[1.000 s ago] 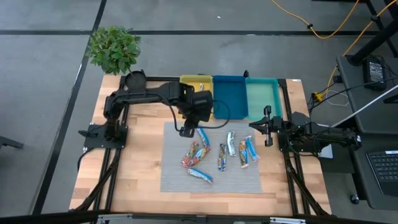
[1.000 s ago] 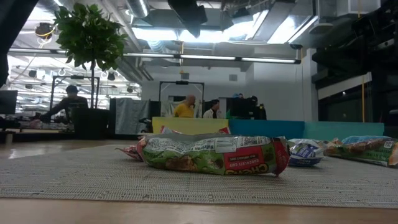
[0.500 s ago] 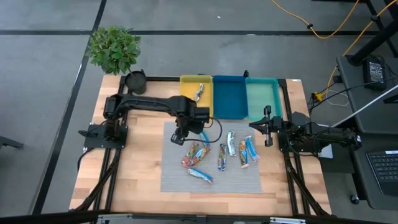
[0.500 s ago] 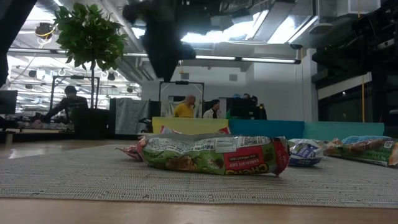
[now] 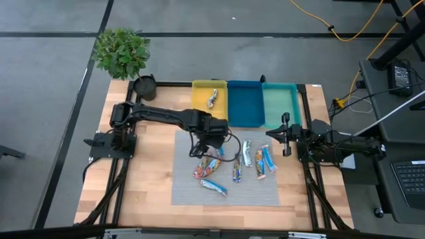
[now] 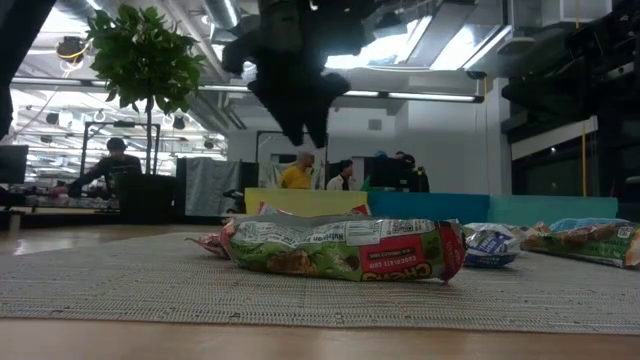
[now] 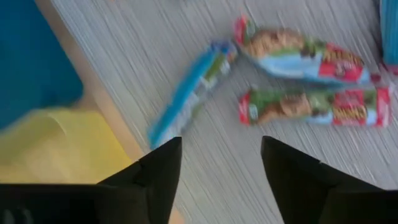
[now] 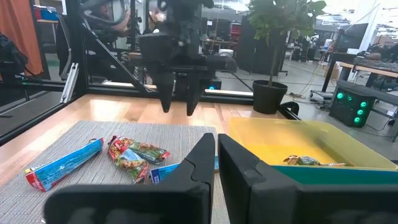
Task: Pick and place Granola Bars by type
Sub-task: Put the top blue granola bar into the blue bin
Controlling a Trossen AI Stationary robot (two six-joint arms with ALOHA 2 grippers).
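Several granola bars lie flat on the grey mat: blue-white ones and red-orange ones. A silver bar lies in the yellow tray. My left gripper hangs open above the mat's far left part, over the blue-white and red-orange bars, holding nothing. My right gripper waits shut at the mat's right side, just near the teal tray.
Yellow, blue and teal trays stand in a row along the table's far edge. A potted plant and a black pot sit at the far left corner. Bare wood shows left of the mat. People are in the room behind.
My left gripper has moved from the near edge of the yellow and blue trays toward the table's near edge, out over the mat, and has come down lower above the bars. The bars and my right arm have stayed put.
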